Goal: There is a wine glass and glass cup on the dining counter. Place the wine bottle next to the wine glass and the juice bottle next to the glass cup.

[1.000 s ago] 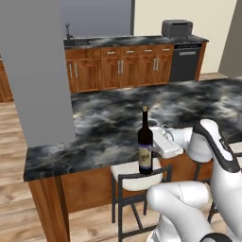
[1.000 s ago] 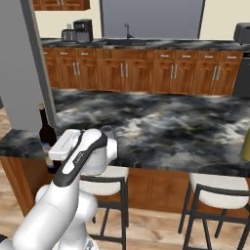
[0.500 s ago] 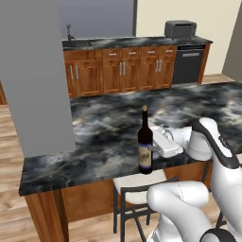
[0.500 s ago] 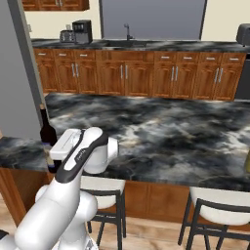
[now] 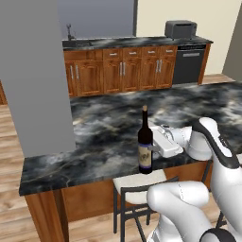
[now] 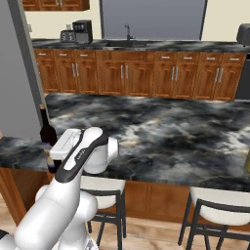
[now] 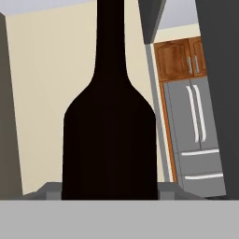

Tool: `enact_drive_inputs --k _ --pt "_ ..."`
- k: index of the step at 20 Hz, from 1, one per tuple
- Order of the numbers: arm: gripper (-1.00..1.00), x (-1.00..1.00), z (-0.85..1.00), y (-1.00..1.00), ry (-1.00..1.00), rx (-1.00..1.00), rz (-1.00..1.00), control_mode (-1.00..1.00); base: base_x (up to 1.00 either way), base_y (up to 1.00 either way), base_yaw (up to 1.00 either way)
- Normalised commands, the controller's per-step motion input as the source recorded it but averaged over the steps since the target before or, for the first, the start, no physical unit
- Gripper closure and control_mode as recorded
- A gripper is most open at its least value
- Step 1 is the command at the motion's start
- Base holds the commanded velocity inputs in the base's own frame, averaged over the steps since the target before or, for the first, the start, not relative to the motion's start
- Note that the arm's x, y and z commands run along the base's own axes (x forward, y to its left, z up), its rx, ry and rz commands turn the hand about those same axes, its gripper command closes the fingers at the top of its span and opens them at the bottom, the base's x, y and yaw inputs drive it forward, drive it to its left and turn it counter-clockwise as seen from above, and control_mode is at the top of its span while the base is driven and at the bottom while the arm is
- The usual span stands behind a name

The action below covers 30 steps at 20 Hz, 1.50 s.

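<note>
In the left base view, the wine bottle (image 5: 145, 142) is being held upright in the air at the near edge of the table (image 5: 104, 127), its base just past the rim above a white-seated stool (image 5: 137, 182). The tool (image 5: 152, 148) is reaching in from the right and pinching the bottle's body at label height. Behind the bottle the dark marbled top is lying bare and broad, giving open room toward the far edge and off to the right. To the left, a tall grey pillar (image 5: 33, 80) is closing off that end of the table. Across the floor a row of wooden cabinets (image 5: 123, 71) is running along the back wall, with a dark dishwasher (image 5: 189, 64) at its right end.

In the right base view, the bottle (image 6: 47, 139) is showing at the left, partly behind the white arm, still close to the near rim of the table (image 6: 161, 132). The stone surface is stretching bare to the right. At the right border, a sliver of something yellowish (image 6: 247, 163) is peeking in on the table; what it is cannot be told. Two stools (image 6: 215, 207) are tucked under the near edge.

In the hand view, the bottle's black body and neck (image 7: 109, 135) are looming very close and upright. Beyond it are standing a cream wall and a steel refrigerator (image 7: 193, 135).
</note>
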Motion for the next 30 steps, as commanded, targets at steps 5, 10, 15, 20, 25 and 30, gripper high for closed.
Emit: enact_drive_inputs --k 5,10,15,20,25,30 --pt "1.0 0.0 0.0 0.0 0.0 0.0 0.0 1.0 0.0 0.0 0.0" --pt "1.0 0.0 0.0 0.0 0.0 0.0 0.0 1.0 0.0 0.0 0.0" --pt "1.0 0.0 0.0 0.0 0.0 0.0 0.0 1.0 0.0 0.0 0.0" --pt "1.0 0.0 0.0 0.0 0.0 0.0 0.0 1.0 0.0 0.0 0.0" --pt "1.0 0.0 0.0 0.0 0.0 0.0 0.0 1.0 0.0 0.0 0.0" --pt "1.0 0.0 0.0 0.03 0.0 0.0 0.0 -1.0 0.0 0.0 0.0"
